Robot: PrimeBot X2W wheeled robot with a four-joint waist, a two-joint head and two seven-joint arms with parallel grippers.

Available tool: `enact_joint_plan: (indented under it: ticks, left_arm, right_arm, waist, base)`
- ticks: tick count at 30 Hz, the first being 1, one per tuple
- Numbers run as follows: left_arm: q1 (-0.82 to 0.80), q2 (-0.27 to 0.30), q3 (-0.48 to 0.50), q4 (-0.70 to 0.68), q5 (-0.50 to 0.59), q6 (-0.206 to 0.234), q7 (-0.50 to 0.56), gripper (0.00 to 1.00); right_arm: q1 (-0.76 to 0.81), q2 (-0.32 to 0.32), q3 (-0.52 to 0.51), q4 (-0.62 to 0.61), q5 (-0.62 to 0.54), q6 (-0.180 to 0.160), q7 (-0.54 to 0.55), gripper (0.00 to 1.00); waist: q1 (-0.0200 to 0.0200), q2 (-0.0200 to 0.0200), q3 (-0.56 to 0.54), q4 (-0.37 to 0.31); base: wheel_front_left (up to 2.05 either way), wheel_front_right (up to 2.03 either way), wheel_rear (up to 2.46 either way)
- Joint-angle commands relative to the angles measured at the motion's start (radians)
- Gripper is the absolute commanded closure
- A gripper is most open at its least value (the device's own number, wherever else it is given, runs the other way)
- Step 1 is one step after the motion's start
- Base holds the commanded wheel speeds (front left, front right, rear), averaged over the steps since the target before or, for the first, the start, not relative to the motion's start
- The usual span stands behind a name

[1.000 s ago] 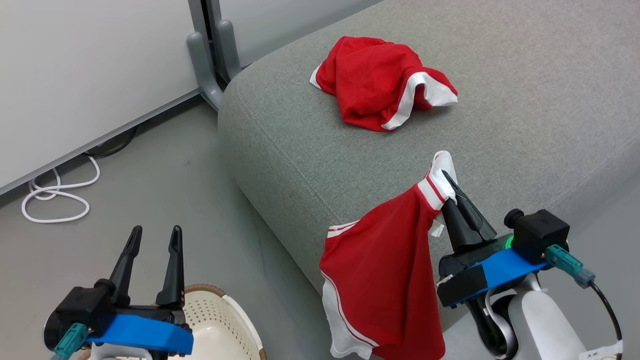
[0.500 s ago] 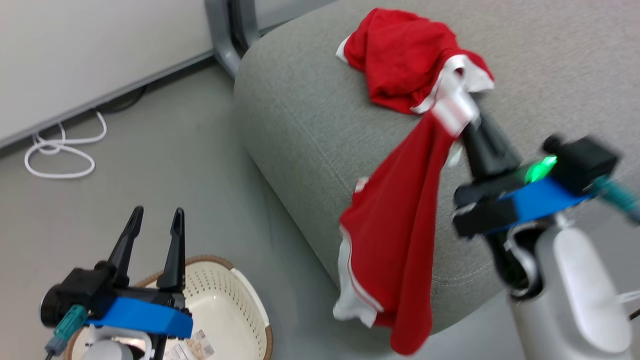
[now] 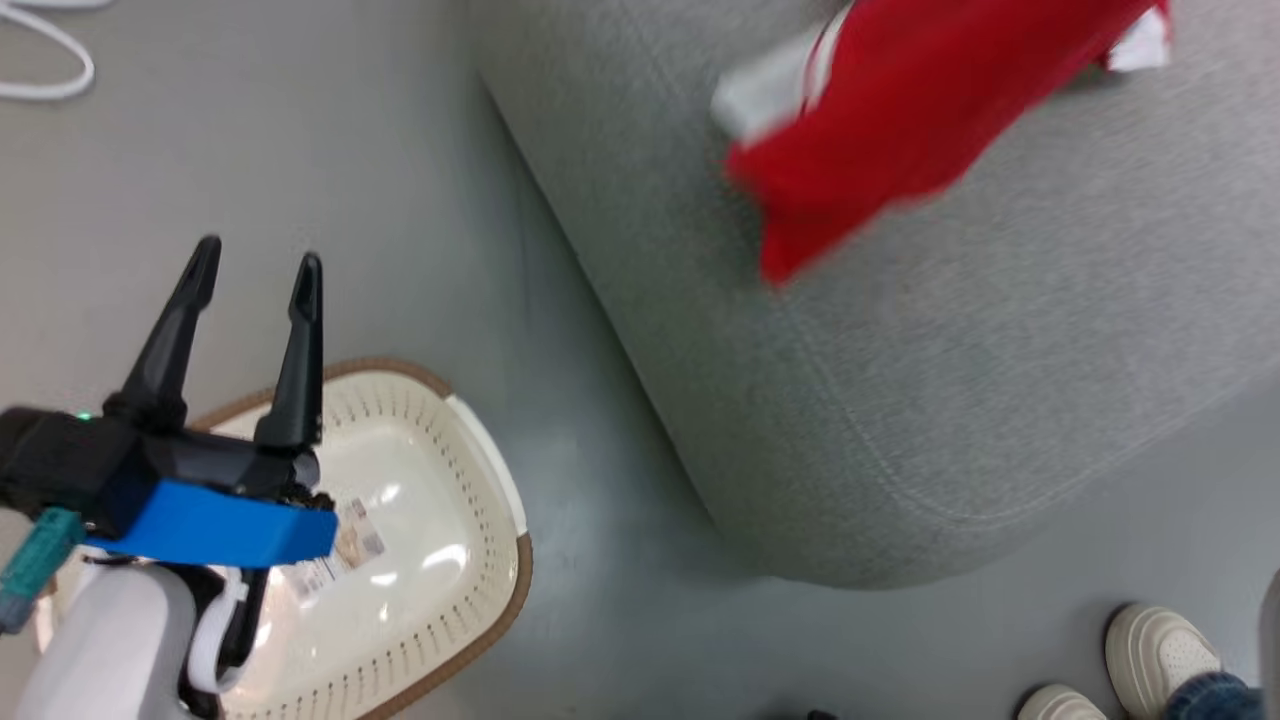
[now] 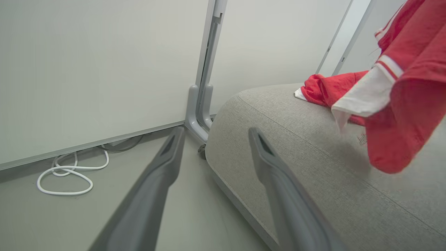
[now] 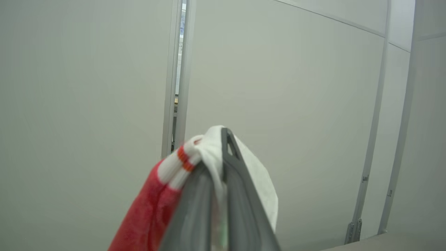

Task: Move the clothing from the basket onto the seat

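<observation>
My right fingers (image 5: 237, 188) pinch the white trim of a red garment (image 3: 900, 110), which hangs lengthwise below them over the sofa (image 3: 1000, 400), near the other garment (image 4: 324, 92). By the emptied basket (image 3: 520, 570), my left fingers (image 3: 300, 350) are spread.

**Left gripper** (image 3: 258, 255): low at the left of the head view. Its two long dark fingers point up and are spread well apart, with nothing between them. A blue wrist block (image 3: 215, 525) and a pale forearm (image 3: 100, 640) sit behind it.

**Right gripper** (image 5: 223, 139): its fingers are pressed together, pinching the white trim of a red garment (image 5: 146, 216) that hangs to one side. The arm appears raised, though its pose is hard to judge.
</observation>
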Motion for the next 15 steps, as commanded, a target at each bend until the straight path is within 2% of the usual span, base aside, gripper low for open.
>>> enact_joint_plan:
  ticks: [1, 5, 8, 12, 15]
  left_arm:
    - [-0.022, 0.007, 0.000, -0.012, 0.005, 0.002, 0.002, 0.00]
    - [-0.061, 0.030, 0.004, -0.062, 0.019, -0.001, 0.021, 0.00]
    - [-0.084, 0.046, 0.007, -0.097, 0.028, -0.005, 0.032, 0.00]
    - [-0.116, 0.056, -0.003, -0.129, 0.034, -0.012, 0.044, 0.00]
    - [-0.127, 0.055, -0.003, -0.127, 0.033, -0.011, 0.037, 0.00]
  right_arm:
    - [-0.020, -0.004, -0.009, 0.003, -0.003, 0.000, 0.007, 1.00]
    - [-0.164, -0.074, -0.133, 0.070, -0.046, 0.000, 0.028, 1.00]
    - [-0.215, -0.109, -0.213, 0.153, -0.088, 0.000, 0.027, 1.00]
    - [-0.182, -0.149, -0.271, 0.276, -0.165, 0.000, -0.006, 1.00]
    - [-0.123, -0.135, -0.293, 0.389, -0.202, 0.000, -0.041, 1.00]
  waist:
    - [-0.0004, 0.0000, 0.056, 0.049]
    - [-0.0004, 0.0000, 0.128, 0.063]
    - [-0.0004, 0.0000, 0.178, 0.073]
    - [-0.0004, 0.0000, 0.234, 0.096]
    - [-0.0004, 0.0000, 0.252, 0.108]
  base:
    - [0.00, 0.00, 0.00]
    - [0.00, 0.00, 0.00]
    - [0.00, 0.00, 0.00]
    - [0.00, 0.00, 0.00]
    - [0.00, 0.00, 0.00]
